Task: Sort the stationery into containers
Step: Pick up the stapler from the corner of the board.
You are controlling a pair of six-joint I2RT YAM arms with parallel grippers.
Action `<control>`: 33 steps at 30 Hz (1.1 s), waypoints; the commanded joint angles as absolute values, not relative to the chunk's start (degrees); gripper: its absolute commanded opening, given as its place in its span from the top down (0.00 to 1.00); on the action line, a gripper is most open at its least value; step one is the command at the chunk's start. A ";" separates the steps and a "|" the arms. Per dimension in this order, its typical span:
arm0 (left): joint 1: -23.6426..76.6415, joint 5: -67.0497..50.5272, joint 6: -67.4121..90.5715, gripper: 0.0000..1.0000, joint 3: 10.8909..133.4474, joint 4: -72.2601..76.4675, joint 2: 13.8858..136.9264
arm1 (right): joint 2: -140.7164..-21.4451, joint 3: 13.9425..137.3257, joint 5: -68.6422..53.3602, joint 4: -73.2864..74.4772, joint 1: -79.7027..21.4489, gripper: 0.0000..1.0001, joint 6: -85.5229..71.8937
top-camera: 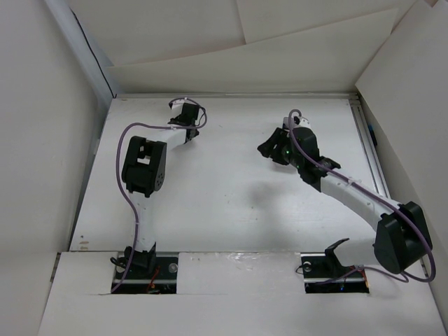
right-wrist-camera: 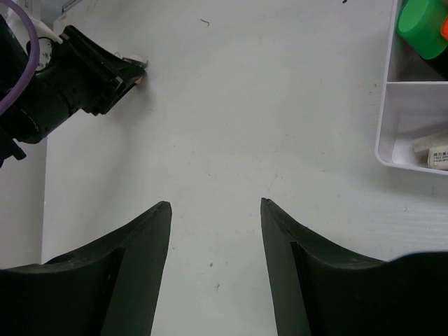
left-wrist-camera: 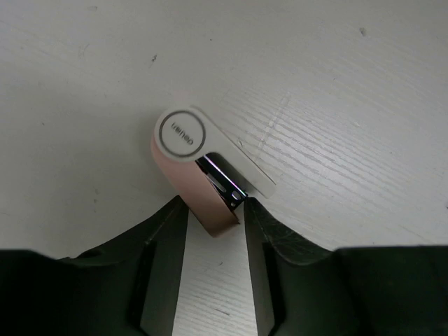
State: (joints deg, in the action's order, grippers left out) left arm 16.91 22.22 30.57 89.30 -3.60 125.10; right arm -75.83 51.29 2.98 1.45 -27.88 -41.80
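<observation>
Fingers [left-wrist-camera: 161,280] of the left tool [left-wrist-camera: 213,203] pinch the near end of the pink-and-white piece [left-wrist-camera: 189,182] lying flat on the worktop [left-wrist-camera: 336,84]; it looks light, stiff and slick, so a grip across its narrow sides suits. Right tool [right-wrist-camera: 214,203] hangs open and empty, white tray [right-wrist-camera: 382,133] beyond it

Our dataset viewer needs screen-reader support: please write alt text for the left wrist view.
A small pink-and-white stationery item with a round white printed end lies on the white table. Its near end sits between the black jaws of the left gripper, seemingly touched on both sides.
</observation>
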 commanded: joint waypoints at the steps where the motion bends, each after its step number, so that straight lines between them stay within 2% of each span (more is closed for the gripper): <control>1: 17.14 21.80 29.79 0.71 90.09 -4.14 124.89 | -75.67 53.79 3.25 -1.23 -28.48 0.40 -41.04; 7: 17.14 22.32 30.32 0.86 84.30 -2.64 121.12 | -76.29 54.32 2.64 -1.76 -28.48 0.40 -41.04; 11: 17.14 22.32 30.85 1.00 80.95 -0.80 118.57 | -76.82 54.32 2.64 -1.76 -29.00 0.40 -41.04; 18: 20.21 21.53 31.38 1.00 73.49 2.01 113.83 | -76.20 54.32 2.64 -1.76 -29.53 0.40 -41.04; 24: 27.49 20.13 29.36 1.00 64.62 5.19 106.28 | -76.82 54.84 0.36 -1.76 -29.53 0.31 -40.52; 33: 33.83 7.75 27.52 1.00 49.76 17.13 92.39 | -74.62 53.79 -3.51 -1.76 -26.37 0.21 -39.99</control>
State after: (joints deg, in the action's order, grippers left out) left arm 33.28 12.27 29.08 51.96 10.31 97.86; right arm -76.47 52.05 -1.26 0.86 -27.77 -40.73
